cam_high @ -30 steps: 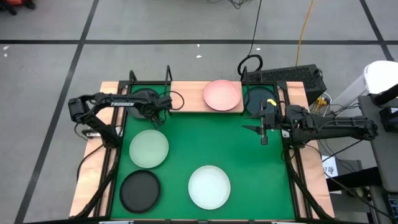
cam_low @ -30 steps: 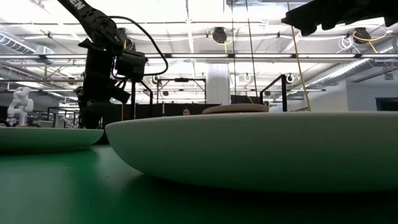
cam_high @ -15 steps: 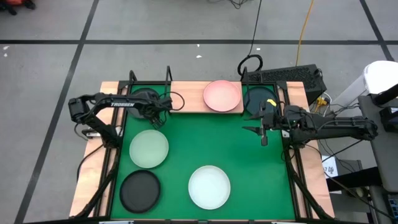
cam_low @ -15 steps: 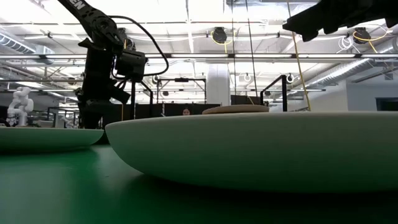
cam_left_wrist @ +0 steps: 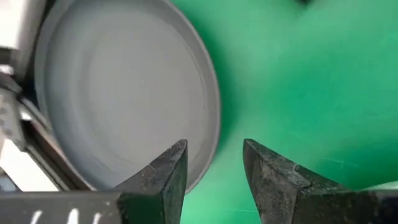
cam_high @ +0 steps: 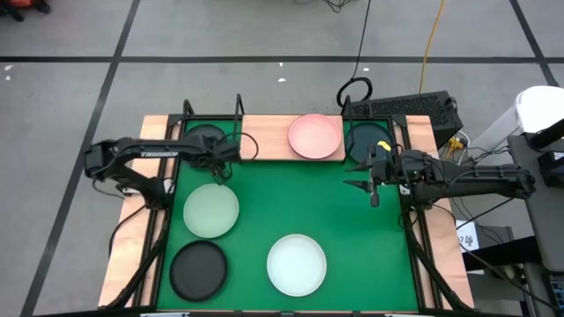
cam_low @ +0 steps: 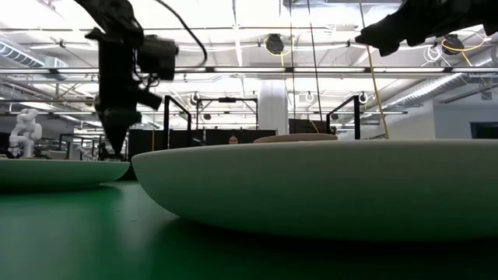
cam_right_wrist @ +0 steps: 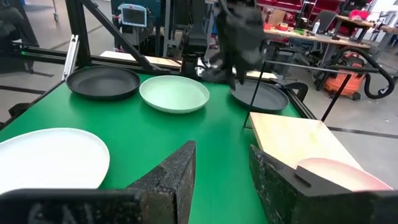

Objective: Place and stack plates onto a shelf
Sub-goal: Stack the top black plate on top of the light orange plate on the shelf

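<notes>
Left gripper point(cam_high: 218, 174) hovering over the green plate's point(cam_high: 211, 210) far rim, fingers apart and holding nothing.
Right gripper point(cam_high: 374, 191) is hanging empty, fingers parted, near the mat's point(cam_high: 317, 194) right edge. On the shelf point(cam_high: 264, 139) the pink plate point(cam_high: 315, 135) is sitting at its right end; the black plate point(cam_high: 197, 269) and white plate point(cam_high: 297, 264) are lying along the mat's near edge.
</notes>
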Action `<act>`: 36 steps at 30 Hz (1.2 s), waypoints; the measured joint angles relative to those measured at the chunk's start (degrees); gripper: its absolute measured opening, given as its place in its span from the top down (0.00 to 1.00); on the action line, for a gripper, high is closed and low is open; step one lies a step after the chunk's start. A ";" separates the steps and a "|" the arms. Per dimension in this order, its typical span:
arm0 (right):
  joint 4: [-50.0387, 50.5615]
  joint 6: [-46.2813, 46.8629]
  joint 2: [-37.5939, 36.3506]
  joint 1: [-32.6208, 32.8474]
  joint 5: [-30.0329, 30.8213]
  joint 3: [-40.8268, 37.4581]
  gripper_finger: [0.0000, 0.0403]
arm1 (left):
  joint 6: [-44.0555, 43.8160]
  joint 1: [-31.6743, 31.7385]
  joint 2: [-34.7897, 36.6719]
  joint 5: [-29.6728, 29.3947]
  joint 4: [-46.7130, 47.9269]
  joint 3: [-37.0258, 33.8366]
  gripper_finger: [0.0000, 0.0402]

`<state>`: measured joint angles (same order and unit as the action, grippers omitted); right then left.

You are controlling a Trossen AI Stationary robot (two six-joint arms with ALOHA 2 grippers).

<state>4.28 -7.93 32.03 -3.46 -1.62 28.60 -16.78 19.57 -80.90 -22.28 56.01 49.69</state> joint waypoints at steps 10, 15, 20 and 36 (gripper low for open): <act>0.54 1.63 0.00 0.00 0.01 0.00 0.68 | -2.01 -3.19 6.07 -3.54 -1.49 -6.88 0.60; 0.98 3.18 -0.01 0.53 0.03 0.02 0.68 | 0.94 -2.68 6.01 -2.63 -5.64 -7.48 0.60; 1.17 3.81 -0.15 1.24 0.01 0.02 0.68 | 0.47 -0.74 5.92 -4.12 -5.37 -7.80 0.60; 0.25 2.42 -0.15 1.35 0.06 0.02 0.68 | -2.19 5.22 2.85 3.82 -7.09 -7.87 0.60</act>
<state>4.53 -5.51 31.88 -2.11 -1.56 28.62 -18.97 24.80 -78.05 -18.46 48.92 41.82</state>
